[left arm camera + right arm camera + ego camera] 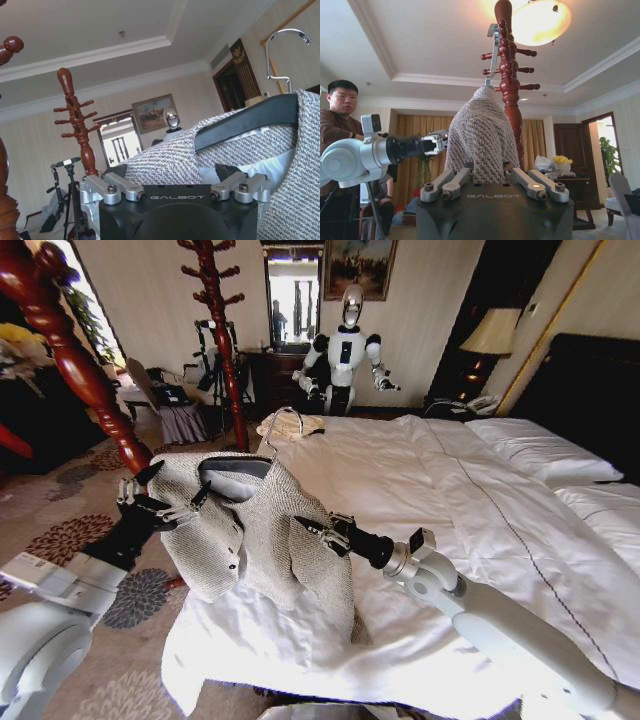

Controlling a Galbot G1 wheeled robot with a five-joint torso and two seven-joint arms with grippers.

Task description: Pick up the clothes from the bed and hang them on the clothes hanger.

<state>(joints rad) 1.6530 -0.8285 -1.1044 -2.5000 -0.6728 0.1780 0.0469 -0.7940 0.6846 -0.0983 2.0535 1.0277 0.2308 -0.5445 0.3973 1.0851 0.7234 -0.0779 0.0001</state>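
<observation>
While the cardigan (pixel 255 530) hangs on the black hanger (pixel 235 466) above the bed (pixel 480 510) edge, L gripper (pixel 168 502) looks spread open vs. its shoulder, apparently holding nothing, R gripper closed on its side.

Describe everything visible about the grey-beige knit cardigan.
The grey-beige coarse-knit cardigan has a white lining showing at the neck and already sits over the slim black shoulder-shaped hanger, whose silver wire hook rises above the collar. It hangs raised above the near edge of the white-duveted bed, its body and sleeves drooping in folds. The left gripper is at one shoulder and the right gripper at the other side, each with its fingers at the knit.
</observation>
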